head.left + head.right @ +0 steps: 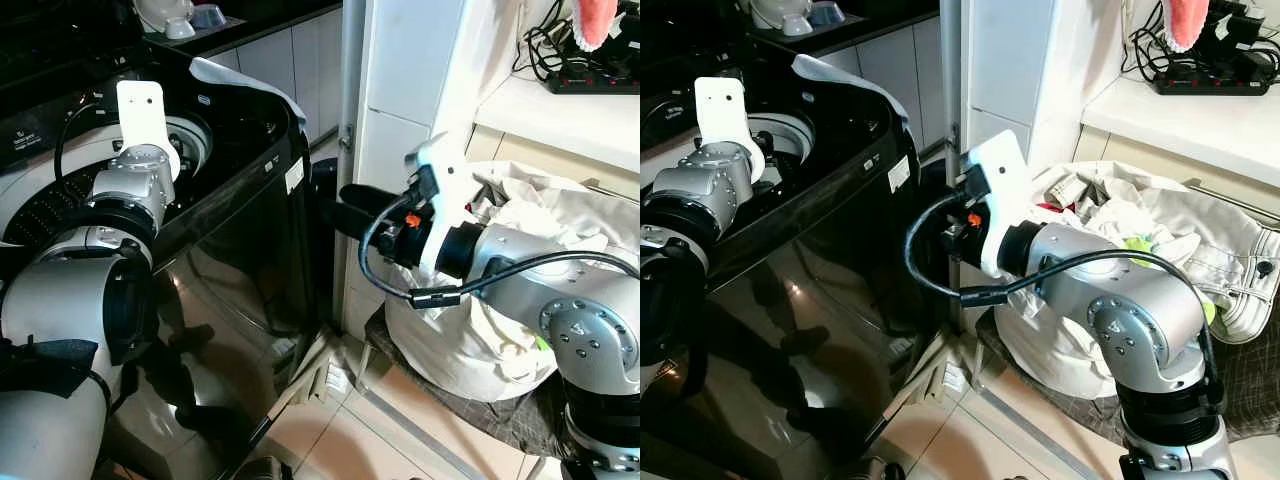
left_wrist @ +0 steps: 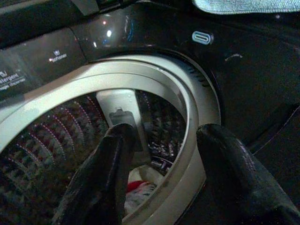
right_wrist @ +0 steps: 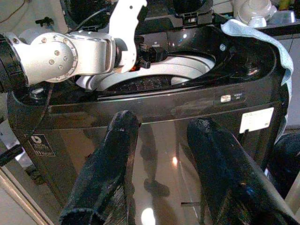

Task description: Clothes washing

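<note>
The right gripper (image 3: 161, 168) fills the lower frame, its two black fingers (image 3: 105, 173) spread apart with nothing between them. Beyond them stands the washer (image 3: 159, 117), its glossy black front across the middle, a white label (image 3: 256, 120) at right. In the upper centre the pale drum rim (image 3: 159, 75) shows through the open top. The silver left arm (image 3: 61, 51) reaches in from the upper left over the drum. A light cloth (image 3: 274, 44) drapes the washer's upper right corner.
</note>
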`<state>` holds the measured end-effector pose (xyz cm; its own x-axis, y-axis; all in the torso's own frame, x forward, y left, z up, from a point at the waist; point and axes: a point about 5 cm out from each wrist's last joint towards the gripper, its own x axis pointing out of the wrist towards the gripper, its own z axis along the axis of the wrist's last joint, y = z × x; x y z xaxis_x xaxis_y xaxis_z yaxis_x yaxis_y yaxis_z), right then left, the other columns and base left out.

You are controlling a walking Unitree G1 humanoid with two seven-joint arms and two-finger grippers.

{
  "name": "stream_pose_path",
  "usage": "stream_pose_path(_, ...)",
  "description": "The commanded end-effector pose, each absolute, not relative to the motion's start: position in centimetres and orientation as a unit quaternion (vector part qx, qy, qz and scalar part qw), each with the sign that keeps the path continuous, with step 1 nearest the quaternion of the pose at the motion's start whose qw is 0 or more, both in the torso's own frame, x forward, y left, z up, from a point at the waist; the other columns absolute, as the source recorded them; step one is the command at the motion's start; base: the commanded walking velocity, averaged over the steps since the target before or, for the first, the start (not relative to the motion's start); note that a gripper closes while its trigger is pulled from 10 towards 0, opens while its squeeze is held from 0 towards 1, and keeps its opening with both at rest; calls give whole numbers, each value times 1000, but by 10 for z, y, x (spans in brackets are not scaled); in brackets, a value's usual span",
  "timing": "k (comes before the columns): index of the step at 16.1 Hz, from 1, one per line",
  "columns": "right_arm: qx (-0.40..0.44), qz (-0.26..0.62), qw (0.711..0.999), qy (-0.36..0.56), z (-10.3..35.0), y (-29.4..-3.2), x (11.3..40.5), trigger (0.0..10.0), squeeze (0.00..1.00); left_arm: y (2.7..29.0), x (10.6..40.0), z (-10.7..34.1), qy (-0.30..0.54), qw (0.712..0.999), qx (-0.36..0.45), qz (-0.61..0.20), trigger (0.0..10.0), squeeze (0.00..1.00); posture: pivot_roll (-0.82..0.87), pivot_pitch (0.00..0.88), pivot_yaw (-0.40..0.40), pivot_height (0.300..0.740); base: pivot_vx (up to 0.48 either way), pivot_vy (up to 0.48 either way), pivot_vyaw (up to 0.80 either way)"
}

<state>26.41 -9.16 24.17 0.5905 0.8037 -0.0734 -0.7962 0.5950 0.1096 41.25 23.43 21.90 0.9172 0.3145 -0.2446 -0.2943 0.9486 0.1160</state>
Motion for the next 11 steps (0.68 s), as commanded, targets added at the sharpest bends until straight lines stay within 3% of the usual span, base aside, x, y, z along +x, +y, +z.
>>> stream_pose_path(1,28,448,892,56,247,-93,267,10000,0,235,415,233,106,981,25,159,10000,1000,-59,0,51,740,0,0,0)
stream_pose_path(3,21,440,896,53,247,-94,267,10000,0,224,419,241,63,989,32,127,10000,1000,-66,0,48,740,0,0,0)
stream_pose_path(4,20,397,917,37,250,-103,275,10000,0,210,421,248,5,992,60,110,10000,0,-63,0,33,740,0,0,0)
stream_pose_path(7,40,281,959,0,259,-134,294,10000,0,168,420,249,-79,992,99,-2,10000,0,-58,0,3,740,0,0,0)
stream_pose_path(8,63,182,981,-18,265,-162,309,10000,0,132,410,238,-116,978,116,-126,10000,0,-67,0,-1,740,0,0,0)
stream_pose_path(11,53,83,995,-12,263,-196,318,10000,0,102,391,217,-129,952,145,-235,10000,0,-72,0,-4,740,0,0,0)
